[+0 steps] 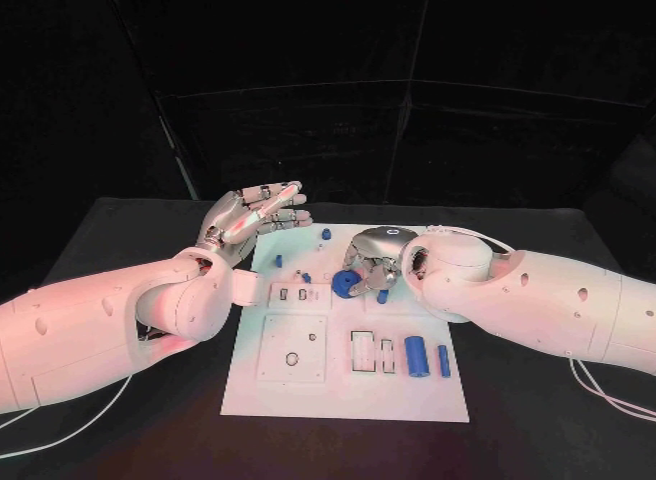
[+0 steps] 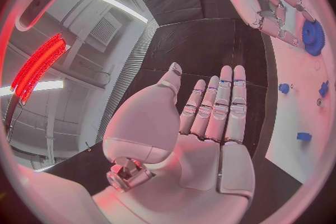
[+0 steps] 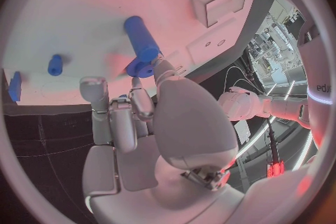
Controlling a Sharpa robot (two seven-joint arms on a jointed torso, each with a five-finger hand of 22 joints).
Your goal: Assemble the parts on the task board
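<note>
The white task board point(image 1: 343, 385) lies in the middle of the black table. My right hand point(image 1: 374, 262) hovers over the board's far half and pinches a blue gear point(image 1: 348, 281) at its fingertips. The gear point(image 3: 142, 45) appears edge-on in front of the right hand point(image 3: 150, 117) in the right wrist view. From the left wrist the same gear point(image 2: 313, 37) sits at the right hand's fingers point(image 2: 269, 5). My left hand point(image 1: 250, 220) is raised off the board's far left corner, palm flat, fingers point(image 2: 217, 106) straight and holding nothing.
Two blue cylinders point(image 1: 415, 352) point(image 1: 444, 360) lie on the board's right side beside white slots point(image 1: 363, 350). Small blue pegs point(image 1: 328, 233) point(image 1: 278, 261) point(image 1: 305, 277) stand near the far edge. A short blue piece point(image 1: 383, 296) lies by the right hand. Slotted white blocks point(image 1: 294, 293) sit left of the gear.
</note>
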